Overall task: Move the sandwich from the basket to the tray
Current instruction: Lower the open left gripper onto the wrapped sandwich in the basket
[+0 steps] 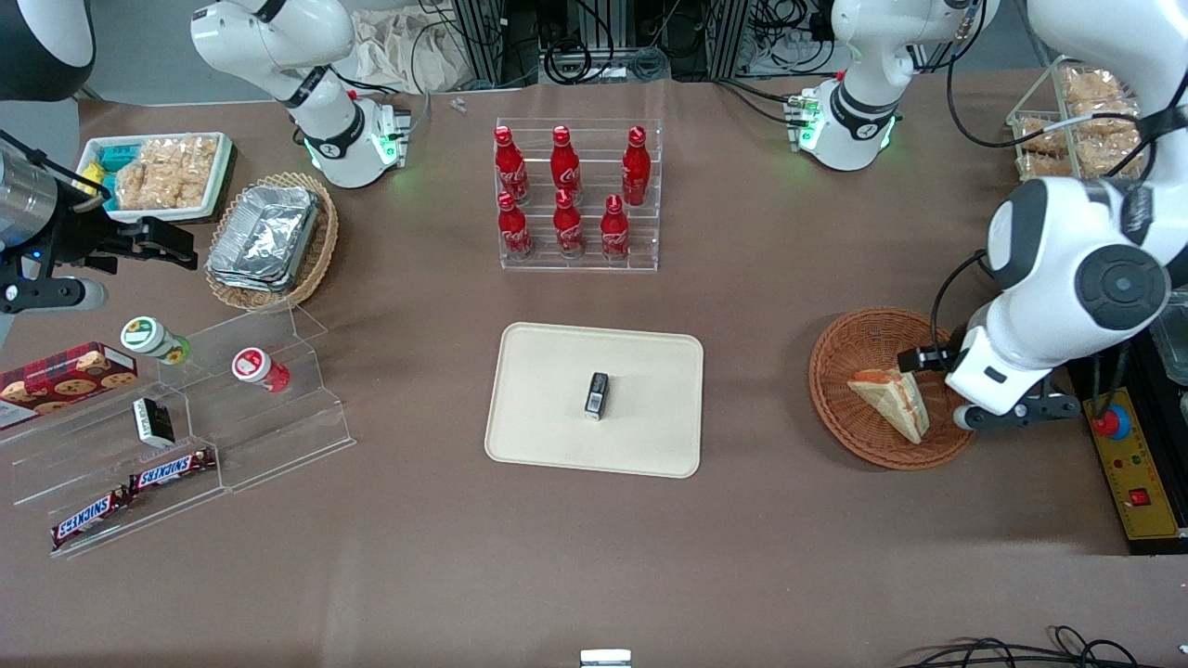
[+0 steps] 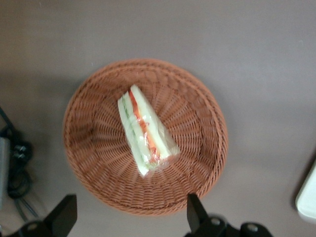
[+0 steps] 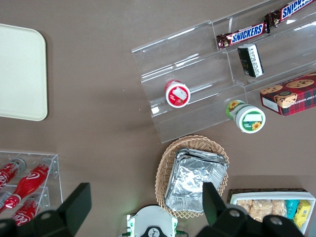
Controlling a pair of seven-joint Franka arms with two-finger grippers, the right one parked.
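While the left arm bends low over the basket [image 1: 882, 390], its claw [image 2: 131, 217] hangs above the rim with fingers spread wide, holding nothing. Inside the basket lies the sandwich [image 2: 145, 131], untouched. Toward the parked arm's end sits the tray [image 1: 594, 399], a small dark box [image 1: 597, 395] on it.
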